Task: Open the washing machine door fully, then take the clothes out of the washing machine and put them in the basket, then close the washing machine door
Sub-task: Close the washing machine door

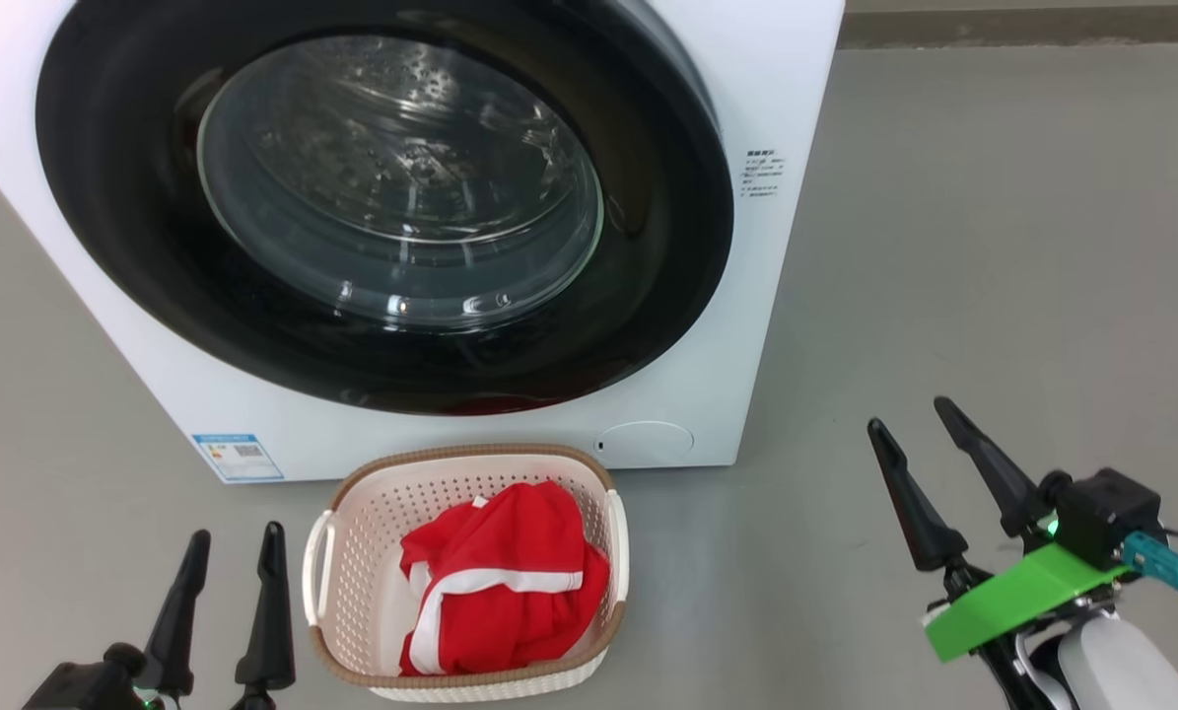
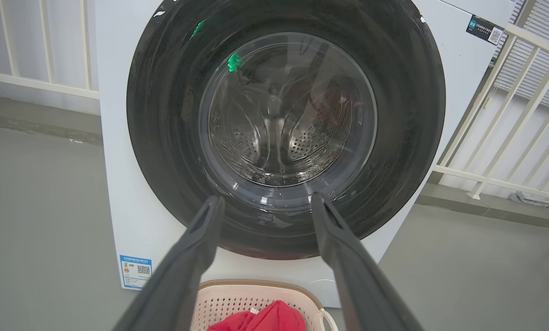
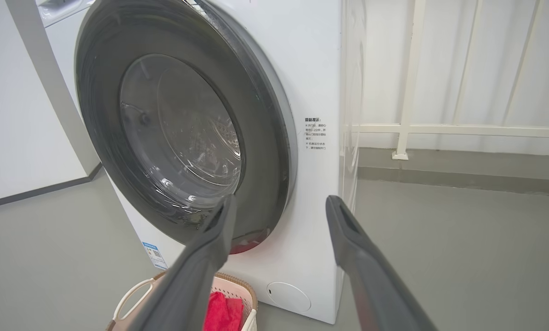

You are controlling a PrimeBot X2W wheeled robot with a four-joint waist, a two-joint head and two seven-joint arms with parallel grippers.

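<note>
Upper left of the head view: the washing machine (image 1: 776, 99), white and boxy, with the washing machine door (image 1: 396, 182) lying against its front, a wide glossy black rim round a bulging clear glass window, perforated steel drum visible through the glass. On the lower left corner of the washer front, a blue label (image 1: 239, 457) with a small QR code and coloured marks; lettering too small to read. Right of the door, a short block of dark printed lines (image 1: 764, 173), Chinese characters by the look of the right wrist view, not legible. In the upper right of the left wrist view, a dark sticker (image 2: 484, 29) with a QR code near the washer's top corner. Bottom centre of the head view, on the grey floor (image 1: 993, 247) just in front of the washer: the basket (image 1: 357, 567), cream-white and perforated with a brown woven-look rim, holding the clothes (image 1: 510, 582), bright red with white bands, bunched inside it. Lower left: the left gripper (image 1: 236, 532), fingers spread wide and holding nothing, just left of the basket. Lower right: the right gripper (image 1: 907, 414), fingers likewise spread and empty, well apart from the basket, with a bright green bracket (image 1: 1017, 587) at its wrist. Behind the washer in the wrist views, a white railing (image 3: 407, 92).
</note>
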